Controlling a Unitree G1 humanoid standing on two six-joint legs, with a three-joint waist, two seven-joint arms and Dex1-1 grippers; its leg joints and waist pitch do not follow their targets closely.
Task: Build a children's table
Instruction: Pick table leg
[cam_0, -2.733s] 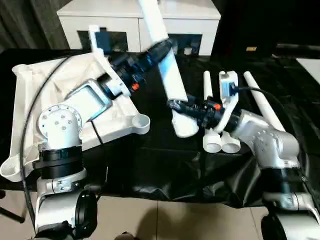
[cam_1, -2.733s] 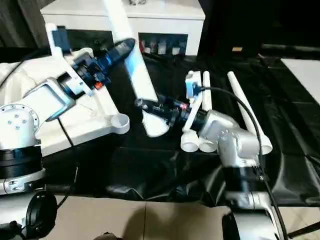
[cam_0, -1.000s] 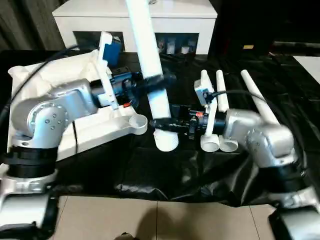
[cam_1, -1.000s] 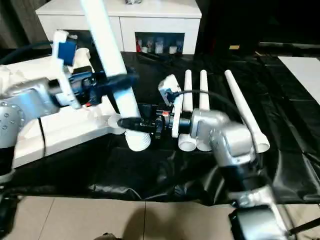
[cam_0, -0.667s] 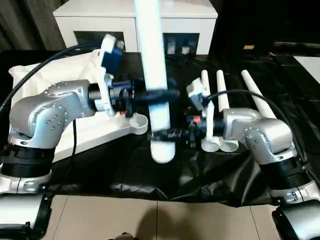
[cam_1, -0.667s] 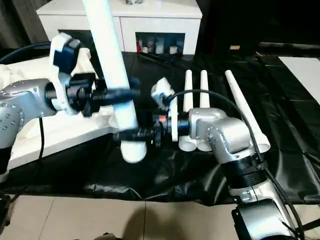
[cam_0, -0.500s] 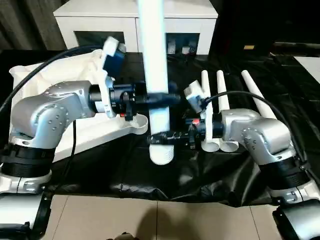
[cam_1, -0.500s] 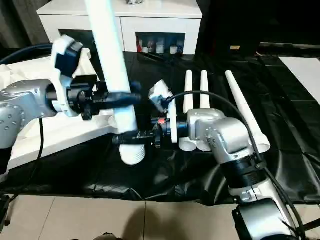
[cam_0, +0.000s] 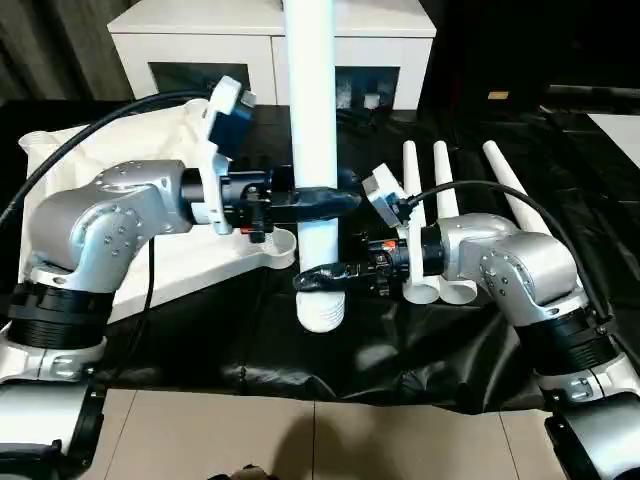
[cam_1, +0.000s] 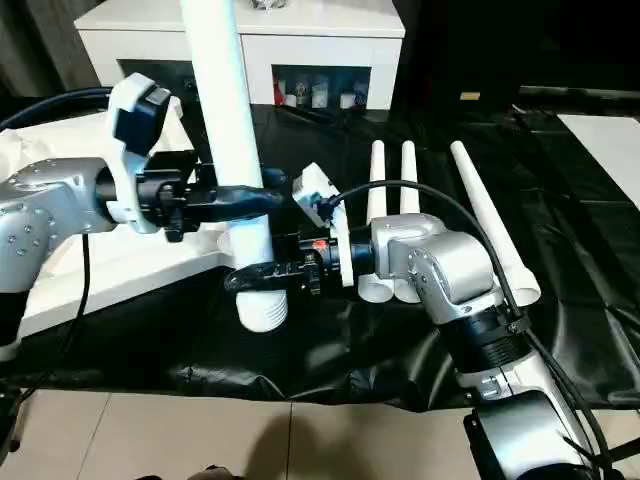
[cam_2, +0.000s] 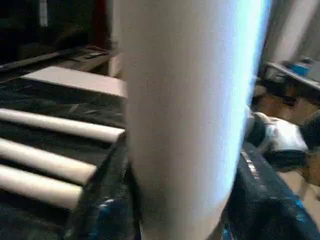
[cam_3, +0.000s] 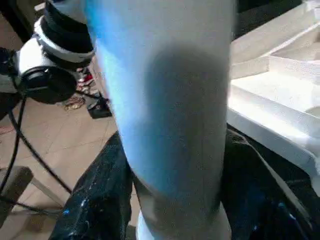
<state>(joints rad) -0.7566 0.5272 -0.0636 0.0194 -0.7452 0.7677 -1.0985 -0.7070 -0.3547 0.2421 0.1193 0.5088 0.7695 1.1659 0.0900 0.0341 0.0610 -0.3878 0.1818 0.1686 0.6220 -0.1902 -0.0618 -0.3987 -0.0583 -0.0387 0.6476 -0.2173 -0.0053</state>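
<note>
A long white table leg (cam_0: 311, 100) stands almost upright over the black cloth, thick threaded end (cam_0: 322, 312) down. My left gripper (cam_0: 318, 200) is shut on the leg's middle. My right gripper (cam_0: 322, 276) is shut on it lower down, just above the threaded end. In each wrist view the leg (cam_2: 185, 110) (cam_3: 170, 100) stands between dark fingers (cam_2: 107, 200) (cam_3: 100, 195). The white tabletop (cam_0: 110, 160) lies underside up at the left, its round corner socket (cam_0: 281, 243) just left of the held leg. Three more legs (cam_0: 440, 180) lie side by side on the right.
A white cabinet (cam_0: 190, 40) with dark glass doors stands behind the table. Black cloth (cam_0: 400, 340) covers the work surface and hangs over its front edge above the tiled floor. A black cable loops from my left arm across the tabletop.
The leg has swung from a backward-left lean to nearly upright, its thick end shifting toward the tabletop corner. My right gripper's fingers have closed around its lower part.
</note>
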